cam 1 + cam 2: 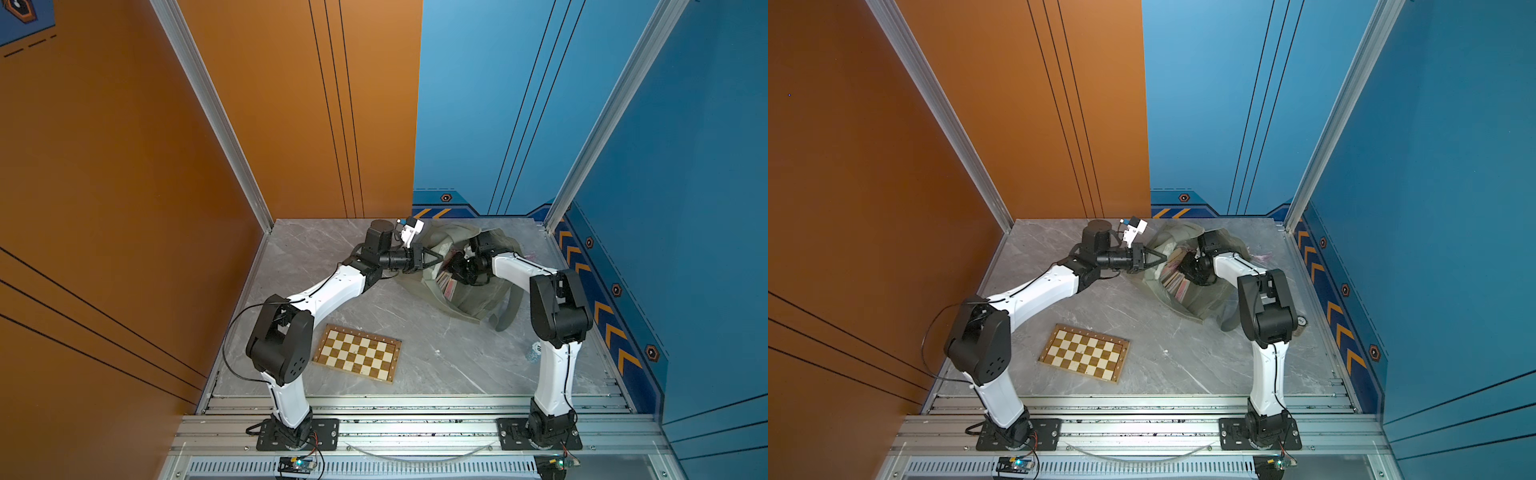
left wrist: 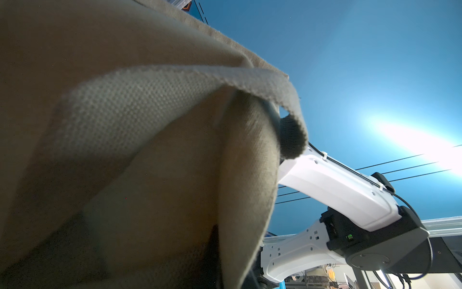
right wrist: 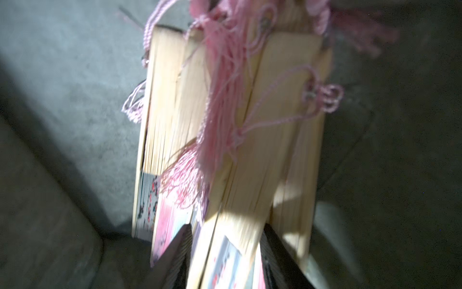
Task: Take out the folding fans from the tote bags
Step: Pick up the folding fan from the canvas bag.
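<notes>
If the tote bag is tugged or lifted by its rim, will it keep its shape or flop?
Probably floppy: the tote bag lies slumped and creased, its cloth hanging in soft folds in the left wrist view. A rim tug would likely stretch the mouth rather than shift the bag, with the folding fans weighing it down.

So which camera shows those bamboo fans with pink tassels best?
The right wrist view: the pale bamboo folding fans with pink tassels fill it, though blurred. Both top views show a small stack inside the olive fabric tote bag; the left wrist view shows bag fabric but no fans.
</notes>
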### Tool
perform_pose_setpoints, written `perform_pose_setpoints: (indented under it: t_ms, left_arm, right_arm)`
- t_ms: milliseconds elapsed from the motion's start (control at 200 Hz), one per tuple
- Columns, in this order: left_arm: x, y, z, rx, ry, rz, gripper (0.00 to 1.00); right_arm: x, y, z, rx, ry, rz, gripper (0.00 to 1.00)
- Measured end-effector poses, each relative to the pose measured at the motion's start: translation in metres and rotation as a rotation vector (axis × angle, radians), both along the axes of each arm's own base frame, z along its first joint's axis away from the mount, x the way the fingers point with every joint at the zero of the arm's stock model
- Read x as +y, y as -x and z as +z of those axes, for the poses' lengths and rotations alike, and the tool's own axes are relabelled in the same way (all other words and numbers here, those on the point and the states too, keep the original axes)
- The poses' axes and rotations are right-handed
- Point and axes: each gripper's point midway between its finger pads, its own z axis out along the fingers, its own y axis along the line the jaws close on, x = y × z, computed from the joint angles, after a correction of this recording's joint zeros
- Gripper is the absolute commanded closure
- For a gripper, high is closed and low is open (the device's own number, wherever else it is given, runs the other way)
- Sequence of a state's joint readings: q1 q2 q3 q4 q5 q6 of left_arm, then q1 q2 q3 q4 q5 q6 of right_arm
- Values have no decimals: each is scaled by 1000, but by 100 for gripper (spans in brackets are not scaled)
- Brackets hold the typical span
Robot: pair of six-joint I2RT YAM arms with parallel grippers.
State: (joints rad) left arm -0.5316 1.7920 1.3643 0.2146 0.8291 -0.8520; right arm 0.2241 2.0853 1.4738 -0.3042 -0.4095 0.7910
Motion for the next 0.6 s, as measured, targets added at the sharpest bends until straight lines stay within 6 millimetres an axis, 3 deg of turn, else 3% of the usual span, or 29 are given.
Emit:
perform_pose_setpoints:
  t_ms: [120, 456, 601]
  left_arm:
    - [-1, -2, -5, 8, -8, 8, 100]
    - [-2, -2, -5, 7, -10, 10, 100]
    - [-2, -2, -6, 9, -10, 8, 100]
  right_arm:
    - [2, -7, -3, 1, -6, -6, 55]
    - [1, -7, -7, 8, -3, -11, 79]
    - [-1, -5, -9, -1, -1, 4, 85]
